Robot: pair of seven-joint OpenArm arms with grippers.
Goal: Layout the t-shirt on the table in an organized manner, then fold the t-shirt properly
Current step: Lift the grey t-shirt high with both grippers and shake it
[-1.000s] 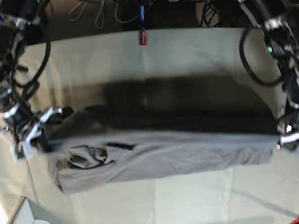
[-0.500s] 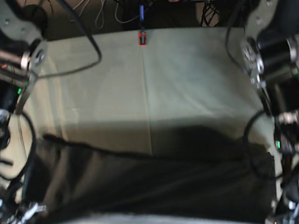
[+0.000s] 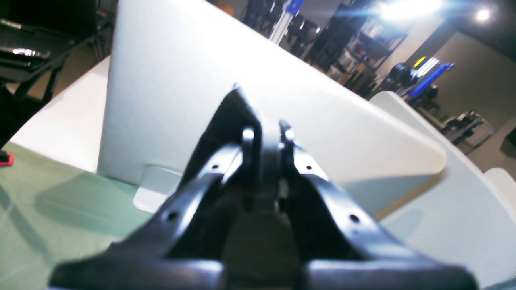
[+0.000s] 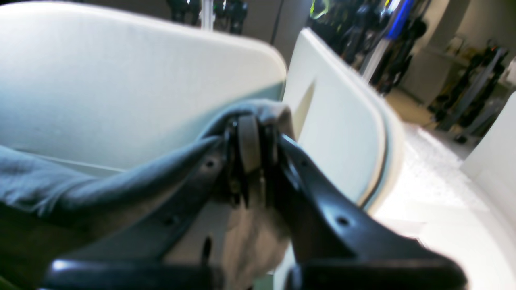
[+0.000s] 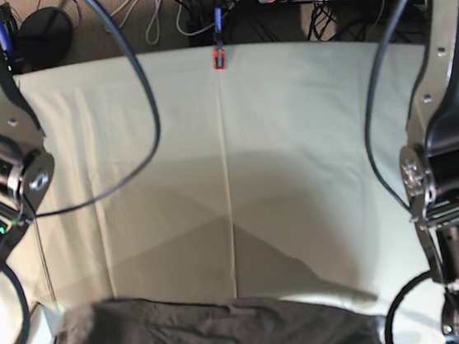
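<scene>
**Near table edge: shirt held up at both ends, nothing folded yet**

Down at the near edge of the table [image 5: 291, 132], the t-shirt [image 5: 207, 340] is seen as a dark grey band running along the bottom of the base view, with most of the pale green cloth left bare behind it.

On the right wrist view, the right gripper [image 4: 252, 141] is clamped on a bunched bit of the grey fabric, which trails off to the side from the fingertips. On the left wrist view, the left gripper [image 3: 264, 139] is pressed together on a strip of grey cloth too, though it's blurry there.

Progress-wise, it's judged to be early days: the shirt isn't laid flat, and no fold can be made out. Spreading it out and all of the folding are still left to do.

The long axis is stretched side to side across the table, between the two arms. Which end is the collar can't be told; neither neck nor sleeves are shown clearly.
</scene>
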